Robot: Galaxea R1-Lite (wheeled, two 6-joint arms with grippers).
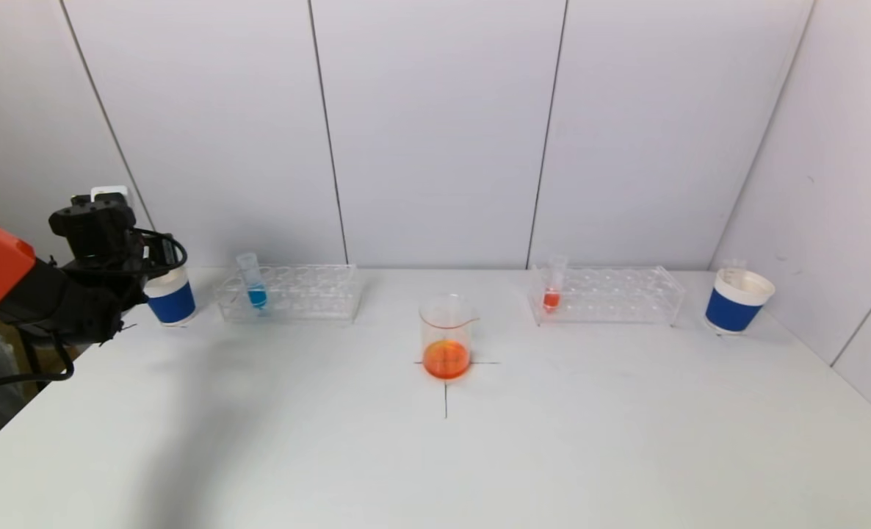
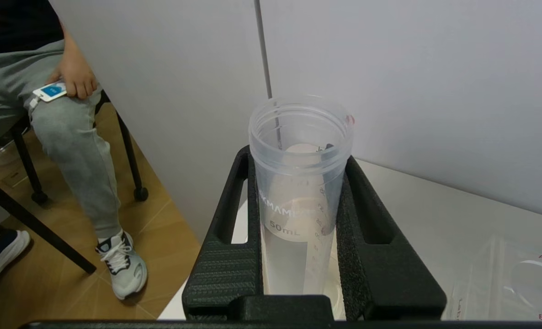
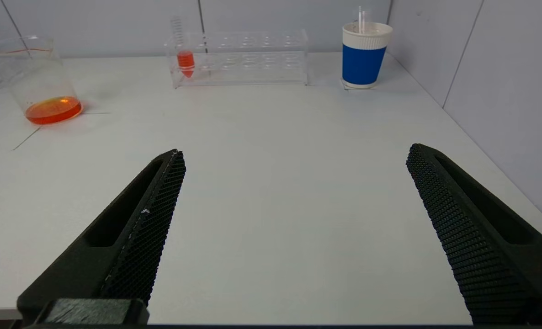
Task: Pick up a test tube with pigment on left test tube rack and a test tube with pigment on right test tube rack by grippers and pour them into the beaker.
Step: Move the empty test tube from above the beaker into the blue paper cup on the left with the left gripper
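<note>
Black ribbed fingers (image 2: 225, 269) of the left gripper (image 2: 298, 256) are pinched on a clear plastic tube (image 2: 298, 192), which stands upright between them with its open mouth up and no colour visible inside. Just under and behind the gripper is a blue-and-white paper cup (image 1: 171, 297) at the table's (image 1: 435, 455) far left edge. Beside that cup, toward the middle, the left rack (image 1: 288, 294) holds a tube with blue pigment (image 1: 253, 283) in its end nearest the gripper. Farther on, the beaker (image 1: 446, 338) stands on a cross mark with orange liquid in its bottom. Beyond it the right rack (image 1: 608, 294) holds a tube with red pigment (image 1: 553, 283) at its end nearest the beaker, and a second blue-and-white cup (image 1: 736, 301) stands past that rack. The right gripper (image 3: 294, 183) hangs low over the near part of the table, well apart from the racks, its fingers spread wide with nothing between them.
</note>
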